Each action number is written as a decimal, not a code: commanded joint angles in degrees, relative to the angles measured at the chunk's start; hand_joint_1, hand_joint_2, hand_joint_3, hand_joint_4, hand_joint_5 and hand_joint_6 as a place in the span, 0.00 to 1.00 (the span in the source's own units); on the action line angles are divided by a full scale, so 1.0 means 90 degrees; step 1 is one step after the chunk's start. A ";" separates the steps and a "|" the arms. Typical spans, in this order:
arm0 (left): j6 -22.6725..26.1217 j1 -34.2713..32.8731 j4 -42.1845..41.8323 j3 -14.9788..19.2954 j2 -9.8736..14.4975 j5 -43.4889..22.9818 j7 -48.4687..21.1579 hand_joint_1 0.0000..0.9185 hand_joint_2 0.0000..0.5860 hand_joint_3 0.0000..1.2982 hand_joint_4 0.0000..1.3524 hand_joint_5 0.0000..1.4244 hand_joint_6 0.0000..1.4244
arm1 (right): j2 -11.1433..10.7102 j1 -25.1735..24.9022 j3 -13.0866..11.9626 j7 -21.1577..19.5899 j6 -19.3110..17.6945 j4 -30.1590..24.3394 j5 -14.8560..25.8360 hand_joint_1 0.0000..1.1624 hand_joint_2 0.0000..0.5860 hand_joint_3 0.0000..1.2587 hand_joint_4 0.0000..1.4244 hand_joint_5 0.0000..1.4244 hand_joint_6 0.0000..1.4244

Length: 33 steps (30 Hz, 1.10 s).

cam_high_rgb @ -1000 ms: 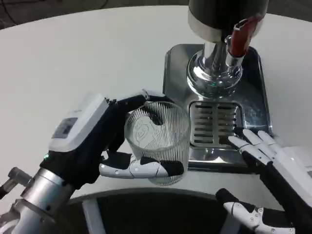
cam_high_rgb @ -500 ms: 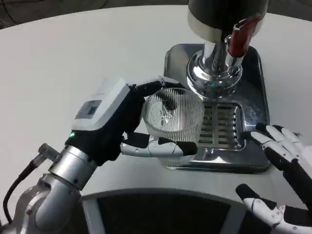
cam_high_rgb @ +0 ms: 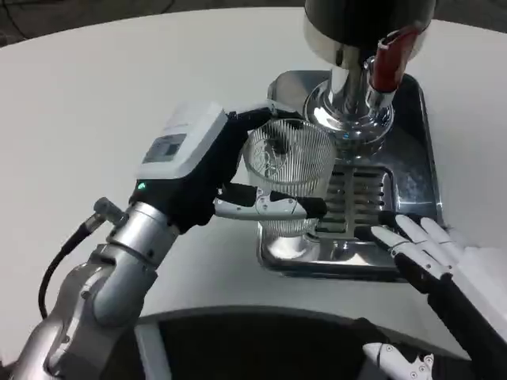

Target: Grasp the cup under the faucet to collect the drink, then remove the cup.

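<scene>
While the left robot hand (cam_high_rgb: 207,170) gripping the cup (cam_high_rgb: 288,168) has moved over the tray (cam_high_rgb: 412,237), nearing the faucet (cam_high_rgb: 348,95), the right robot hand (cam_high_rgb: 444,257) waits open.

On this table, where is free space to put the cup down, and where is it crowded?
Free: the white table left of the metal tray, beyond the left hand, and a strip right of the tray. Crowded: the tray, with the cup over its left part, the dispenser at its back and the right hand at its front right corner.
</scene>
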 commanded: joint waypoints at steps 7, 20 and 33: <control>-0.0098 -0.0699 0.0924 -0.0368 -0.0247 0.0139 0.0546 0.55 0.03 0.80 0.88 0.96 1.00 | 0.0072 0.0479 0.0001 0.0010 -0.0126 -0.0340 -0.0057 0.29 0.69 0.10 0.02 0.00 0.00; -0.0060 -0.1307 0.1628 -0.0850 -0.0531 0.0279 0.0855 0.55 0.03 0.80 0.88 0.96 1.00 | 0.0056 0.0766 -0.0186 -0.0005 -0.0245 -0.0471 0.0110 0.29 0.69 0.10 0.02 0.00 0.00; -0.0088 -0.1734 0.2255 -0.1069 -0.0631 0.0394 0.1076 0.55 0.03 0.80 0.88 0.96 1.00 | 0.0037 0.0889 -0.0380 0.0014 -0.0354 -0.0449 0.0312 0.29 0.69 0.10 0.02 0.00 0.00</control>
